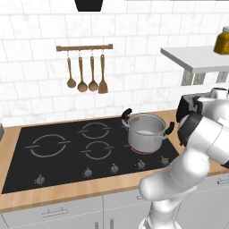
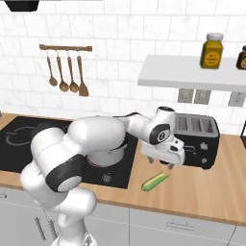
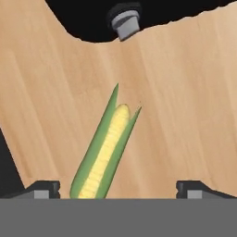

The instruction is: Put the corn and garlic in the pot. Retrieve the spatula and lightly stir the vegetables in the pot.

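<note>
The corn (image 2: 155, 181) lies on the wooden counter (image 2: 206, 187), to the right of the stove and in front of the toaster. It is a small yellow cob in green husk. My gripper (image 2: 160, 164) hangs open just above it, fingers pointing down. In the hand view the corn (image 3: 104, 152) runs diagonally between my two fingertips (image 3: 45, 188), nearer the left one, and my gripper (image 3: 118, 189) touches nothing. The steel pot (image 1: 145, 132) stands on the front right burner, and my arm mostly hides the pot (image 2: 109, 156) in the right base view. The garlic is out of view.
A black toaster (image 2: 196, 139) stands right behind the gripper; its dark front (image 3: 92, 18) shows in the hand view. A white shelf (image 2: 192, 72) with jars hangs above it. Brown wooden spoons and a wooden spatula (image 1: 87, 74) hang on a wall rail. The black stove (image 1: 67, 152) lies to the left.
</note>
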